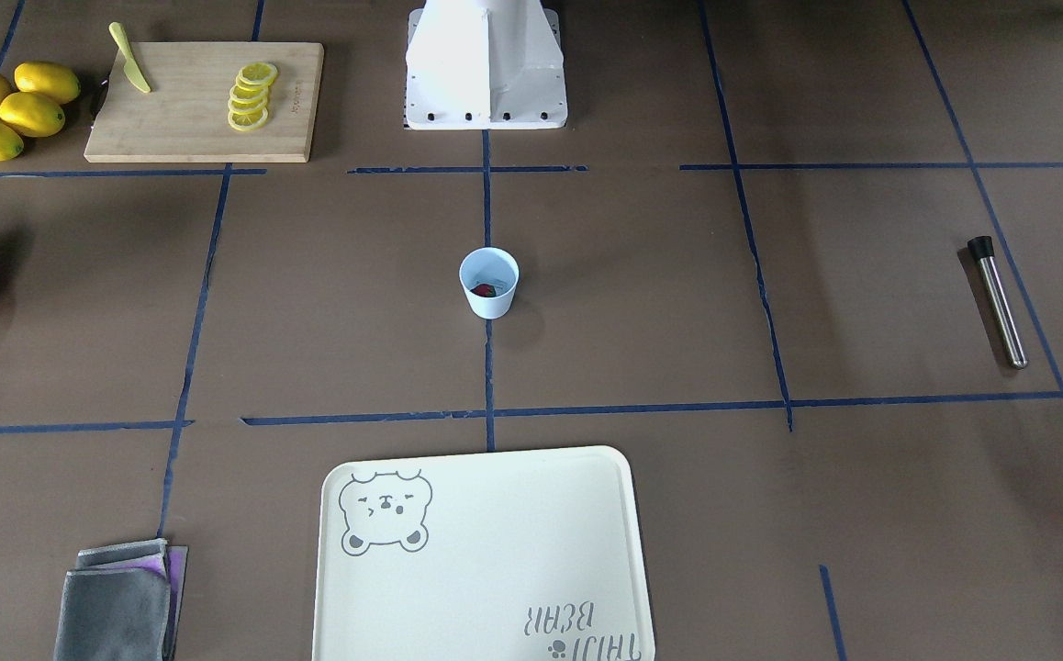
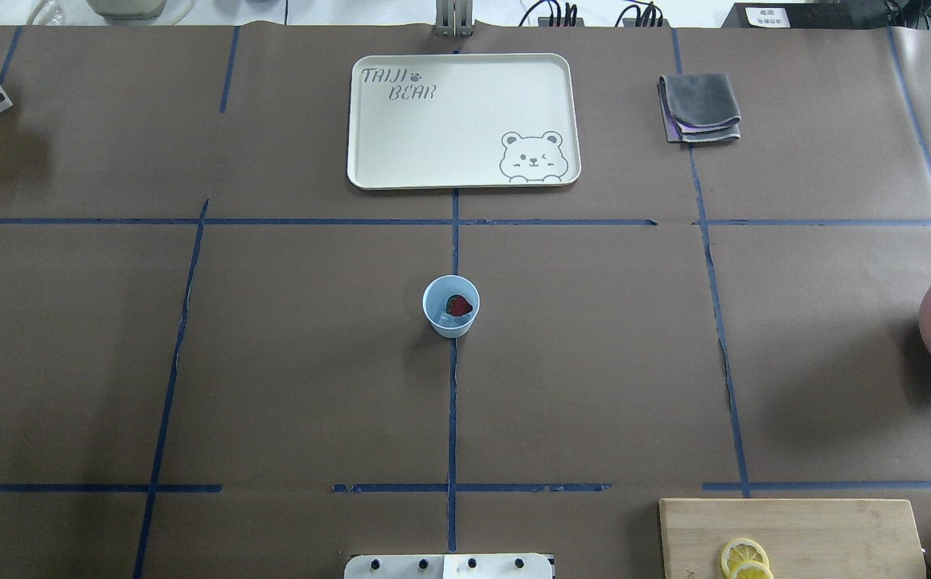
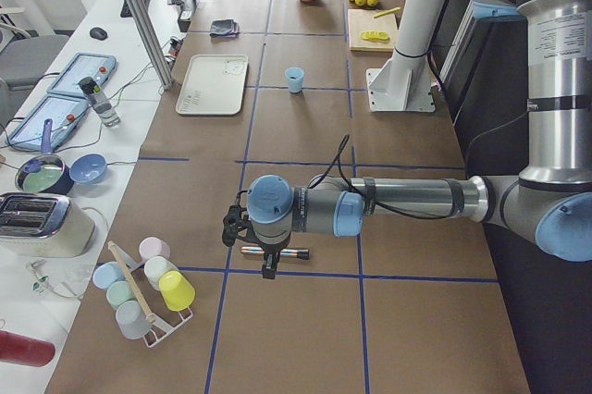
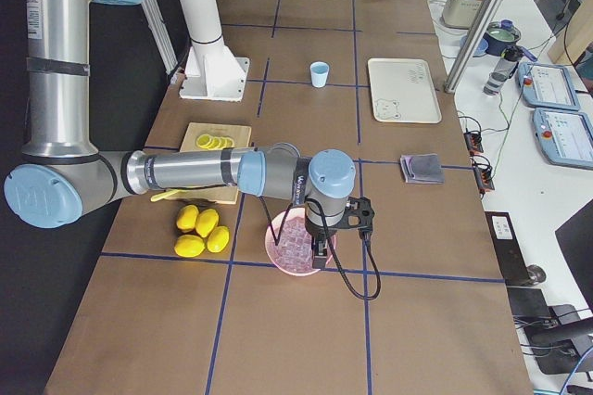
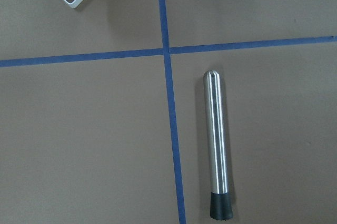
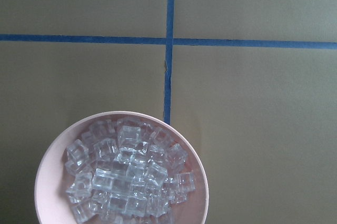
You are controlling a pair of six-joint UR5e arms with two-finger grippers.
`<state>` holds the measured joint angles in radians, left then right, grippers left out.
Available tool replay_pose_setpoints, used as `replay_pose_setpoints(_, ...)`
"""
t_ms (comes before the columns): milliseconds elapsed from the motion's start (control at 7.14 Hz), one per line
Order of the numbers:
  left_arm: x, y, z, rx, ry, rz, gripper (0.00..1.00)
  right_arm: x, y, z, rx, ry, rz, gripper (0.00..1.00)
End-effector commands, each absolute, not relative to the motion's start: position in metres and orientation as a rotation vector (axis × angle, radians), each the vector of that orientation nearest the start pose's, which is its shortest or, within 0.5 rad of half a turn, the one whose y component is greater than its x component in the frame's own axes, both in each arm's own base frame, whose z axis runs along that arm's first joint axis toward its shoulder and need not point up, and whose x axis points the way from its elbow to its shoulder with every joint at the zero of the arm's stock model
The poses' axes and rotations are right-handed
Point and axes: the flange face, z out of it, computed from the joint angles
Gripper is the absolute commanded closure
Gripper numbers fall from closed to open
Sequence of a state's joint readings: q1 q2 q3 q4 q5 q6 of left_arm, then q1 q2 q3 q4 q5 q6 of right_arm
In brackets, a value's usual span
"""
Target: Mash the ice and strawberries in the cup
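Note:
The pale blue cup [image 2: 450, 305] stands upright at the table's centre, also seen in the front view as the cup [image 1: 488, 283]. Inside it lie a red strawberry [image 2: 458, 305] and a few pieces of ice [image 2: 447, 320]. My left gripper [image 3: 268, 267] hovers over a steel muddler [image 5: 217, 150] far to the cup's left; it is open. My right gripper [image 4: 320, 256] hangs over a pink bowl [image 6: 52, 150] of ice cubes [image 6: 126, 176] far to the right; it is open too. No fingers show in the wrist views.
A cream bear tray [image 2: 369, 161] and a folded grey cloth [image 2: 700, 107] lie beyond the cup. A cutting board [image 1: 192, 138] holds lemon slices [image 1: 251, 95] and a yellow knife [image 1: 130, 71], with lemons [image 1: 13, 108] beside it. A rack of cups [image 3: 148, 288] stands near the muddler.

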<state>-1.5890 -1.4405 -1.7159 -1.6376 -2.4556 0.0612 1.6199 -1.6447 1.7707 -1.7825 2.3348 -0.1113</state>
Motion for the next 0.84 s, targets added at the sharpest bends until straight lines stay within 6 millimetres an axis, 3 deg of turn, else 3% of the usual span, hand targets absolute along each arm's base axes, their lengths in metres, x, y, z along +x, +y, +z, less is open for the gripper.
replay_pose_setpoints(0, -0.063, -0.440, 0.623, 0.124, 0.879, 0.086, 0.00, 0.086, -0.447, 0.616, -0.018, -0.767, -0.027, 0.01)
replay_pose_setpoints(701, -0.049, -0.445, 0.623, 0.111, 0.870, 0.116, 0.00, 0.086, -0.445, 0.619, -0.024, -0.768, -0.024, 0.01)
